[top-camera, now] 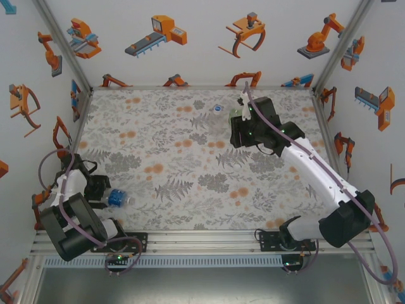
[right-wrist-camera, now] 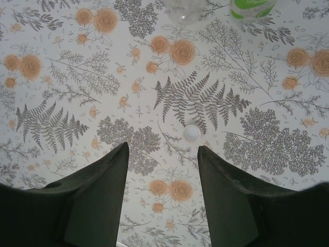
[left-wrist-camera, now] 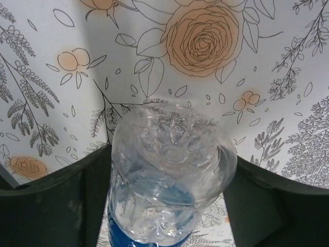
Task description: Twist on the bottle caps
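My left gripper (left-wrist-camera: 167,170) is closing on the clear bottle with a blue label (left-wrist-camera: 169,170), whose base faces the camera. In the top view this bottle (top-camera: 118,199) lies low at the near left, beside the left gripper (top-camera: 101,192). My right gripper (right-wrist-camera: 163,146) stands open over the cloth with nothing between its fingers. A small white bottle cap (right-wrist-camera: 192,133) lies on the cloth just ahead of its right finger. Beyond it stand the green bottle (right-wrist-camera: 252,7) and the plain clear bottle (right-wrist-camera: 184,9). From above, the green bottle (top-camera: 242,111) and the clear one (top-camera: 219,109) stand at the far middle.
A flower-and-fern printed cloth (top-camera: 177,158) covers the table. Walls with robot stickers (top-camera: 190,38) close the far and side edges. A metal rail (top-camera: 202,237) runs along the near edge between the two arm bases.
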Robot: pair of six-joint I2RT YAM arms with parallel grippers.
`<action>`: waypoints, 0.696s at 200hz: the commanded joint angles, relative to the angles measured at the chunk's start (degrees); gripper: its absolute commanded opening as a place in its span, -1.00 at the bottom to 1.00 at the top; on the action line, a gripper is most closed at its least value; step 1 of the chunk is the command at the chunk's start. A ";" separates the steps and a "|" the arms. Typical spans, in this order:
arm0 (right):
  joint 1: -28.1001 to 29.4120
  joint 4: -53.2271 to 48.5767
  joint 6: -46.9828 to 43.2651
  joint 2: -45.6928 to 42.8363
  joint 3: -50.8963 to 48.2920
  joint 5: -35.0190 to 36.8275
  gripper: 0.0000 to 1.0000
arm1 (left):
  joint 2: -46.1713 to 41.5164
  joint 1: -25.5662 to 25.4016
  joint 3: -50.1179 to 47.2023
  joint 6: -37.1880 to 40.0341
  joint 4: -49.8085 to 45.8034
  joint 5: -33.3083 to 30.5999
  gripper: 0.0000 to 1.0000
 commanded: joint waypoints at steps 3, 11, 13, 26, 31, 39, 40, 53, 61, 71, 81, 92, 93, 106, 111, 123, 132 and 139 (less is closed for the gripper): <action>-0.22 -0.90 0.86 -1.77 -0.78 0.41 0.06 | -1.12 0.36 -0.78 -0.60 -0.58 -0.62 0.27; -0.23 -0.98 0.95 -1.91 -0.90 0.37 0.06 | -1.82 0.34 -0.60 -1.00 -0.97 -0.04 0.21; -0.20 -0.94 1.02 -1.95 -0.89 0.31 0.06 | -2.08 0.37 -0.58 -1.14 -0.95 0.20 0.20; -0.23 -0.85 1.29 -2.34 -1.32 -0.04 0.06 | -3.71 0.29 -0.48 -2.27 -1.36 2.33 0.10; -0.23 -0.90 1.47 -2.41 -1.55 -0.23 0.06 | -4.33 0.25 -0.40 -2.96 -1.44 3.26 0.04; -0.23 -0.67 1.98 -2.69 -1.92 -0.69 0.06 | -5.46 0.14 -0.38 -4.64 -1.70 4.79 -0.02; -0.23 -0.66 2.10 -2.71 -1.97 -0.77 0.06 | -5.60 0.12 -0.39 -4.91 -1.70 5.00 -0.03; -0.23 0.16 3.31 -3.31 -2.82 -1.87 0.06 | -7.74 -0.18 -0.48 -8.15 -1.53 7.56 -0.06; -0.23 1.05 4.40 -3.66 -3.40 -2.84 0.05 | -9.12 -0.61 -0.56 -10.59 -1.50 9.01 -0.07; -0.23 2.55 6.18 -4.20 -4.43 -4.36 0.05 | -10.80 -1.63 -0.71 -13.92 -1.19 10.35 -0.08; -0.15 5.04 8.61 -4.72 -5.75 -6.19 0.05 | -12.34 -3.27 -0.60 -17.25 -0.66 11.10 -0.12; -0.14 8.87 12.03 -5.37 -7.73 -8.63 0.04 | -13.70 -5.43 -0.46 -21.36 0.06 11.39 -0.13; -0.14 9.26 12.40 -5.37 -7.90 -8.83 0.04 | -13.81 -5.60 -0.43 -21.75 0.19 11.46 -0.13; 0.16 14.99 17.05 -5.58 -10.23 -12.11 0.03 | -14.90 -8.54 -0.37 -26.74 1.77 11.67 -0.14; 0.44 17.40 18.69 -5.54 -11.13 -12.85 0.03 | -15.17 -9.72 -0.34 -28.79 2.37 11.78 -0.13; 1.70 23.20 21.90 -5.39 -13.36 -13.87 0.03 | -15.54 -12.60 -0.45 -33.48 4.55 11.63 -0.13; 3.05 28.06 23.76 -5.19 -14.94 -13.51 0.03 | -15.65 -15.10 -0.26 -36.79 6.11 11.36 -0.13; 4.43 31.48 24.69 -5.00 -16.06 -12.66 0.03 | -15.54 -17.02 -0.14 -39.24 7.32 10.81 -0.13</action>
